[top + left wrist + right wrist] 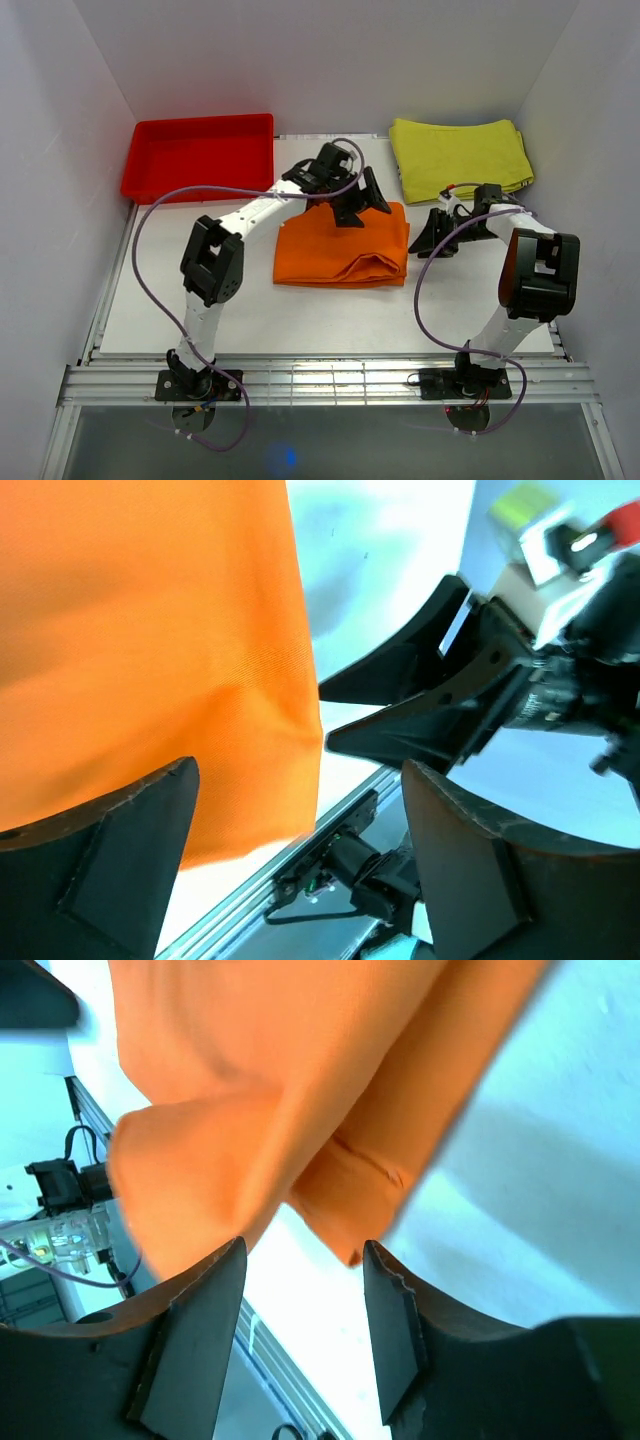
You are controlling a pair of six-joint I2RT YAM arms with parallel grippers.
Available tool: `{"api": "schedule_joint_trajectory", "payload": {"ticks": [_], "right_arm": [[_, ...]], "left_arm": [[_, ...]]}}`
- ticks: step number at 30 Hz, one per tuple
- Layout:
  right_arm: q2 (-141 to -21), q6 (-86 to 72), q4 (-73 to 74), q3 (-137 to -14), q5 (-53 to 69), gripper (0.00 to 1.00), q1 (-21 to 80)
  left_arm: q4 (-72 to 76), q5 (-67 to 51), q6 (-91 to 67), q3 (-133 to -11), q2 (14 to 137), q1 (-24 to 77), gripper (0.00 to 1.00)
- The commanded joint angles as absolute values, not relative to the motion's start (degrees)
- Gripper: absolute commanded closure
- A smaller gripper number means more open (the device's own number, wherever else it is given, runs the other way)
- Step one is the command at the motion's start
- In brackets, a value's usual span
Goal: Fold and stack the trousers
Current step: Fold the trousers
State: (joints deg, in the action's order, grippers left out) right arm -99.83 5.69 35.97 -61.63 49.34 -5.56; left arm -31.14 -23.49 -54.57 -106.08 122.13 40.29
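Trousers (342,250) lie folded into a squat orange bundle on the table (200,310), down and to the left of the yellow cloth (460,155) and clearly apart from it. The bundle's longer side runs left to right, roughly parallel to the yellow cloth's near edge. Its loose, rumpled layers are on the side facing away from that cloth.

Both your tools are free. The left gripper (358,200) hangs to the left of the yellow cloth, over the bundle's far edge. Its jaws are spread wide, with only fabric below them and nothing pinched. The right gripper (432,238) sits between the yellow cloth and the bundle, just beside the bundle's right edge. Its jaws are parted too, and it holds nothing.

If stacking comes next, as seems likely, the bundle has to travel up and to the right onto the yellow cloth. Your right arm is already in that lane and nearer the target. Your left arm is nearer the fabric, so expect to need both.
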Motion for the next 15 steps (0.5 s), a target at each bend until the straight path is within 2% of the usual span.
{"api": "schedule_joint_trajectory", "payload": {"ticks": [1,5,8,10,12,13,14,15], "right_arm": [[-97.65,13.00,47.10,-63.28,49.75,0.43,-8.52],[-96.59,14.94,48.87,-65.65,49.47,0.43,-9.23],[-96.68,13.01,47.11,-69.25,54.66,0.38,-7.83],[-98.78,13.01,46.58,-72.15,58.61,0.39,-5.20],[-100.45,12.31,45.01,-73.30,61.07,0.42,-3.17],[-100.98,11.78,44.22,-73.82,63.17,0.42,-0.99],[-101.51,10.91,43.51,-73.92,63.80,0.43,-0.01],[-102.73,10.55,42.46,-73.92,64.07,0.44,2.00]], "left_arm": [[-29.35,-24.08,-45.57,-103.02,110.31,33.51,0.02],[-31.98,-26.17,-31.87,-101.08,106.35,27.87,0.02],[-32.78,-31.97,-22.53,-98.62,104.60,24.44,0.02],[-32.52,-36.19,-19.97,-95.03,103.19,21.64,0.02],[-32.26,-46.43,-14.96,-92.21,102.31,20.22,0.14],[-33.13,-47.80,-13.98,-89.85,101.87,19.87,0.19],[-33.13,-49.29,-13.54,-88.35,101.52,19.78,0.30],[-33.13,-52.61,-12.40,-86.76,101.34,19.78,0.35]]}}
